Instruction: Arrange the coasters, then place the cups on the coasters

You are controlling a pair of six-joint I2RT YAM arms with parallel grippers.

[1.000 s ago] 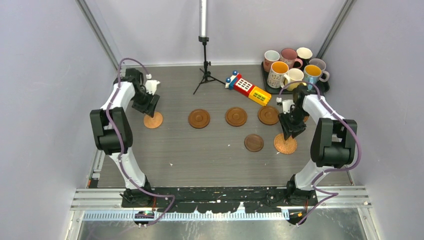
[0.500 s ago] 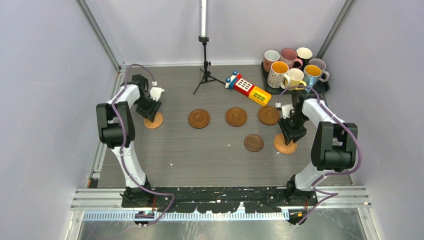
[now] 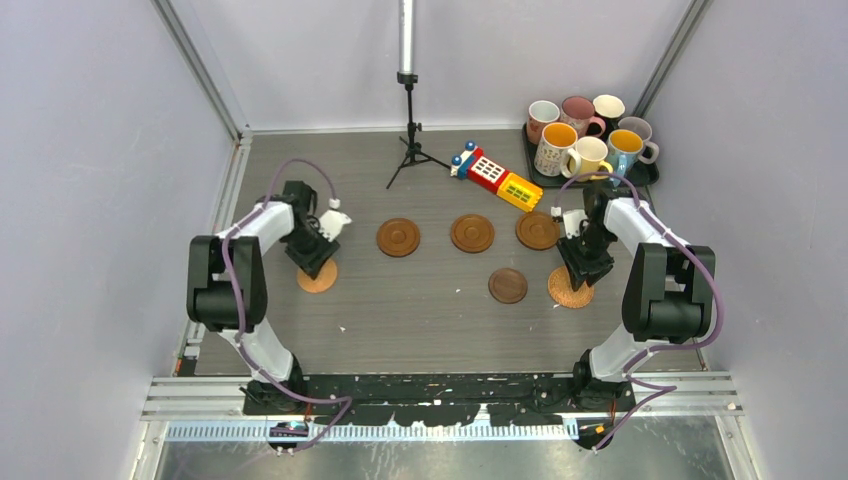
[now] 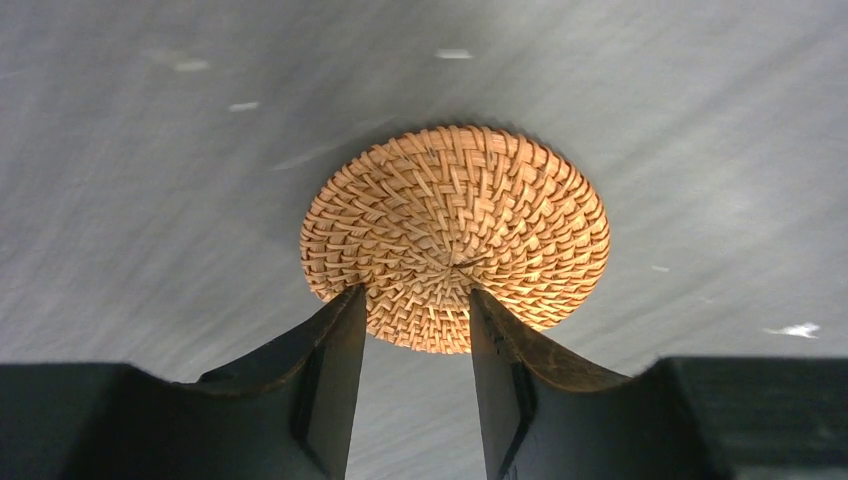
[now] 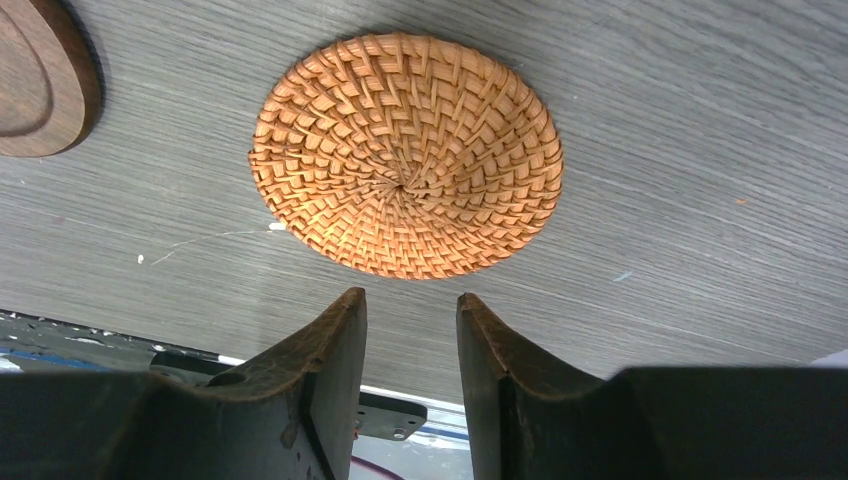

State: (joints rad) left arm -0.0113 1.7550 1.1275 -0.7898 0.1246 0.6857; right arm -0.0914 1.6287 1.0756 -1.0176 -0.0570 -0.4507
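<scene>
Two round woven coasters lie on the grey wood-grain counter (image 3: 420, 310). The left gripper (image 4: 415, 292) pinches the near rim of the left woven coaster (image 4: 455, 215). The right gripper (image 5: 410, 295) hangs open just short of the right woven coaster (image 5: 405, 150). Four grooved wooden discs (image 3: 398, 237) lie between them. Seven glazed mugs (image 3: 556, 148) cluster in the far right corner.

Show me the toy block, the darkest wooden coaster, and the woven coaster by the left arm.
toy block (image 3: 497, 178), top external view, its middle.
darkest wooden coaster (image 3: 508, 286), top external view, its centre.
woven coaster by the left arm (image 4: 452, 250), left wrist view, centre of its weave.
</scene>
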